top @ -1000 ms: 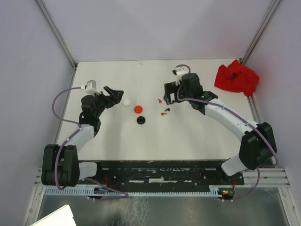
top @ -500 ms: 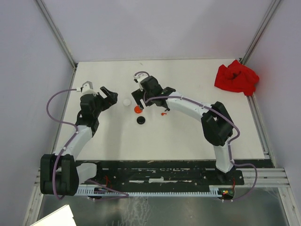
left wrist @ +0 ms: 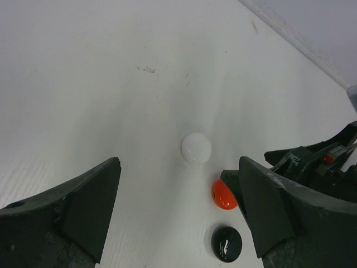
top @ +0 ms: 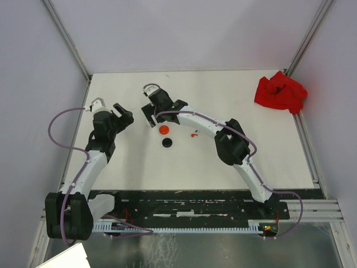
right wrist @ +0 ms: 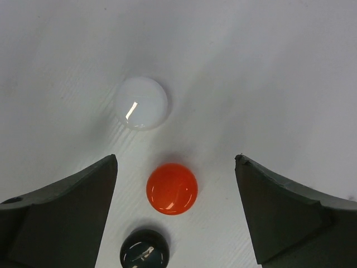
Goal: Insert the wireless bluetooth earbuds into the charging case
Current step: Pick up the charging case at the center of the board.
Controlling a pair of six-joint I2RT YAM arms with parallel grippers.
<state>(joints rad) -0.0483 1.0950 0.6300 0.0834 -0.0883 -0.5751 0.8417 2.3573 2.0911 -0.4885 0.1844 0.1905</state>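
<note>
Three small round cases lie in a row on the white table: white (right wrist: 141,103), red (right wrist: 172,188) and black (right wrist: 144,248), all with domed lids shut. In the top view the red case (top: 164,129) and black case (top: 167,143) show; the white one is hidden under my right gripper (top: 149,117). That gripper (right wrist: 175,162) is open and empty, hovering above the white case. My left gripper (left wrist: 178,167) is open and empty, left of the white case (left wrist: 196,147). A tiny red earbud (top: 194,134) lies right of the cases. A black earbud shows partly beside it. No white earbuds show.
A crumpled red cloth (top: 280,92) lies at the table's back right corner. The right arm stretches across the table's middle to the left. Its gripper body (left wrist: 318,167) sits close beside my left gripper's right finger. Grey walls enclose the table.
My right arm has swung from the right-centre of the table leftward to above the cases. My left gripper has drawn back a little to the left.
</note>
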